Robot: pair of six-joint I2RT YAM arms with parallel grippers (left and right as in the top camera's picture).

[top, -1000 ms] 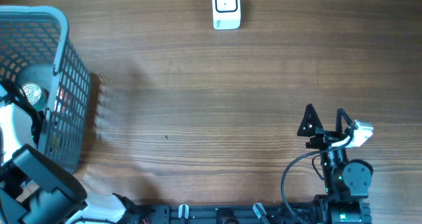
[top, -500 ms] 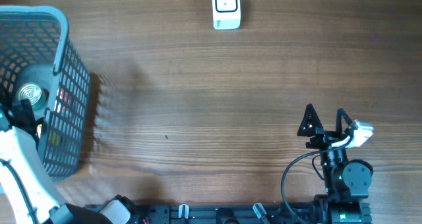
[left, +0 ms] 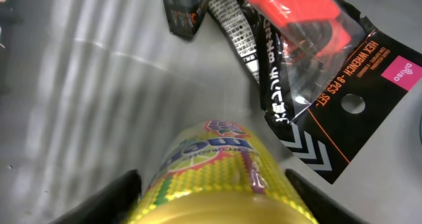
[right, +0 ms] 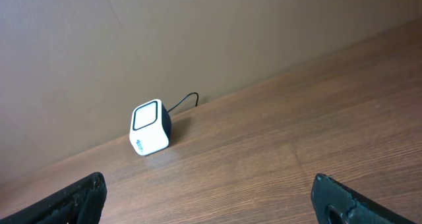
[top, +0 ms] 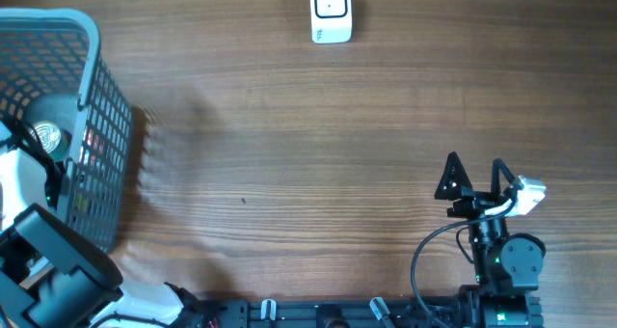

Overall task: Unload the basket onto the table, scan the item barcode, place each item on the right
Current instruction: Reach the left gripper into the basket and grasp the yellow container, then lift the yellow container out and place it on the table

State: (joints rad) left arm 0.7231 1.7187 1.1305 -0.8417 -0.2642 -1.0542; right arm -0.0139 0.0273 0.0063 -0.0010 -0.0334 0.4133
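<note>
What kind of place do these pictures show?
Probably a mock shop checkout on a wooden table: a white barcode scanner stands at the far edge, and a grey shopping basket holds packaged goods, such as a hex wrench set and a yellow can.

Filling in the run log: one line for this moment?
left gripper: astride can in basket, grip unclear | right gripper: open, empty | scanner: no item at it
</note>
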